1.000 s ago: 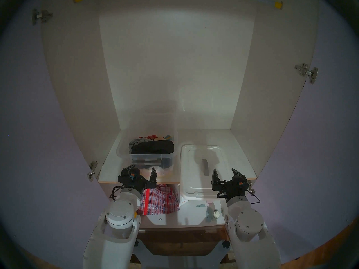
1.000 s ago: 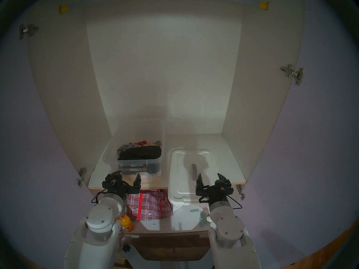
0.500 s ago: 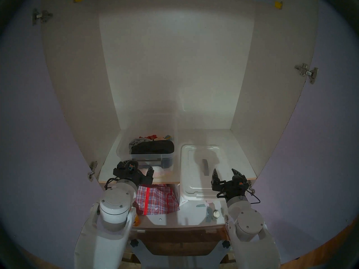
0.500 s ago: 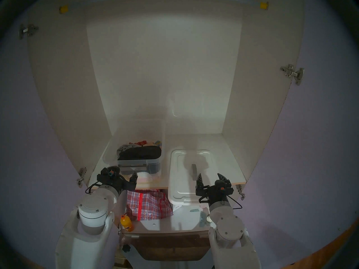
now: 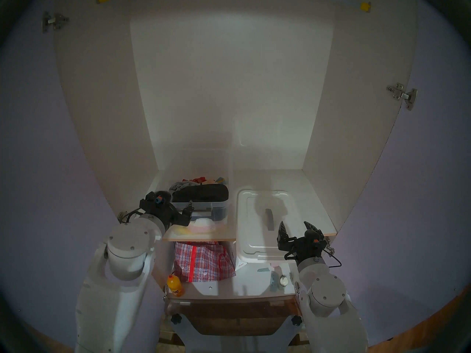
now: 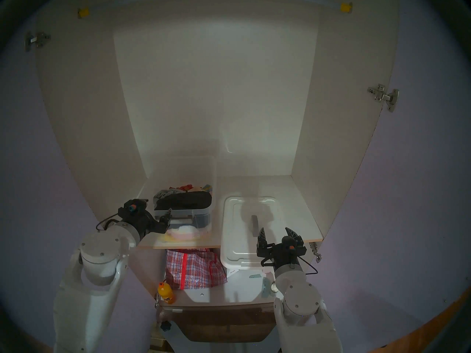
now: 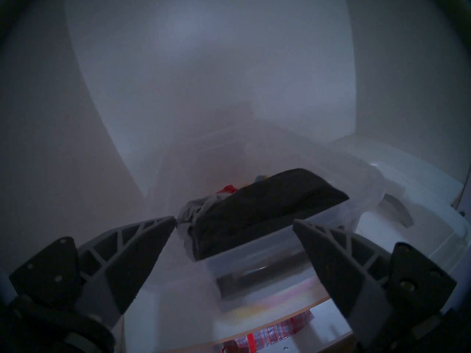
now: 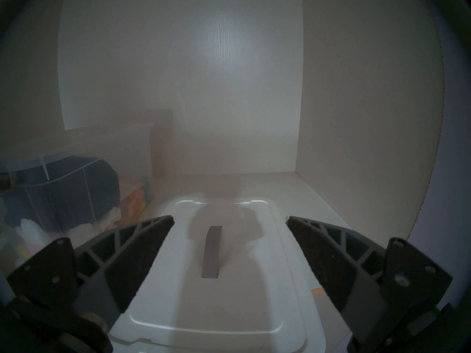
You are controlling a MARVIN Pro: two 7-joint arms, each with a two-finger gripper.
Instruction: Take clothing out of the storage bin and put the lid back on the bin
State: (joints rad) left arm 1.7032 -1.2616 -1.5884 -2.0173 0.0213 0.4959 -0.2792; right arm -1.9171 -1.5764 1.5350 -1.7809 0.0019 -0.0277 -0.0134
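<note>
Beside the storage bin [image 5: 219, 204], the lid [image 5: 254, 232] overhangs the shelf [image 5: 313, 209].

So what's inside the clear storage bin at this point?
The storage bin holds a bulky black garment on top, a grey garment beside it, and small red, yellow and cream cloths behind. Anything beneath the black garment is covered.

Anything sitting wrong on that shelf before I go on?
The lid lies off the storage bin, to its right, and its near end juts out past the shelf front edge. The black clothing bulges above the bin's rim. Nothing looks spilled or broken.
</note>
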